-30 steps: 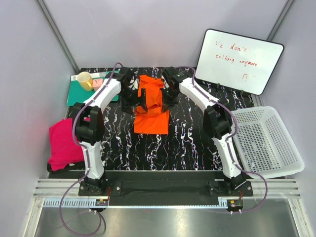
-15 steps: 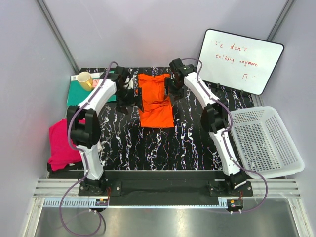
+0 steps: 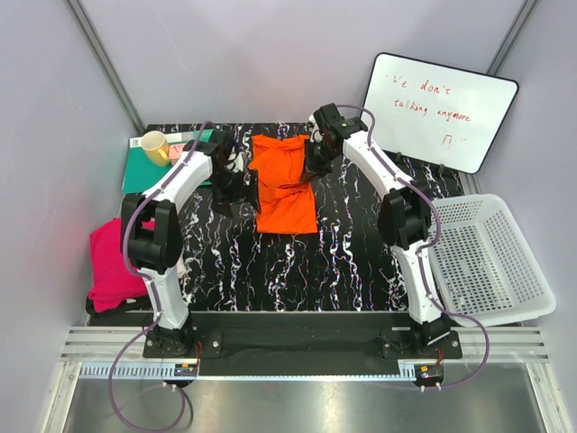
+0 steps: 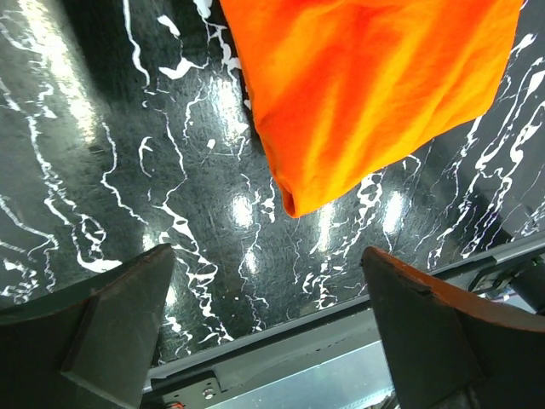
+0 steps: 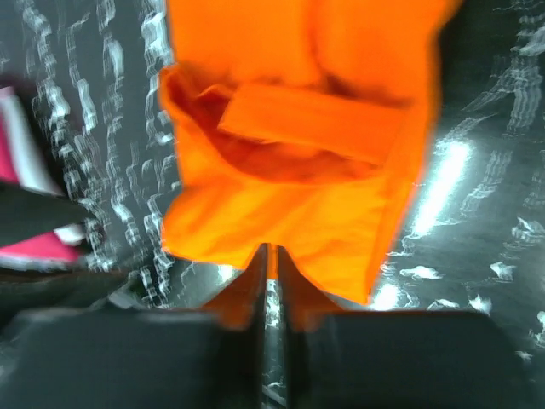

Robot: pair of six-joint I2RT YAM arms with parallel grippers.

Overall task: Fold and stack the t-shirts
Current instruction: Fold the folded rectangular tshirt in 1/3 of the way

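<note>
Cloth such as the bright orange soft t-shirt (image 3: 284,185) should handle light, limp and saggy, so corners or a folded edge look like the best places to pinch. It lies part-folded and rumpled just to the right of the left gripper (image 4: 266,256), whose fingers stand wide apart, bare. Its edge meets the right gripper (image 5: 271,256), fingers nearly together; whether they pinch it I cannot tell. The crumpled magenta-pink cloth t-shirt (image 3: 113,262) lies well to the left of the left gripper.
</note>
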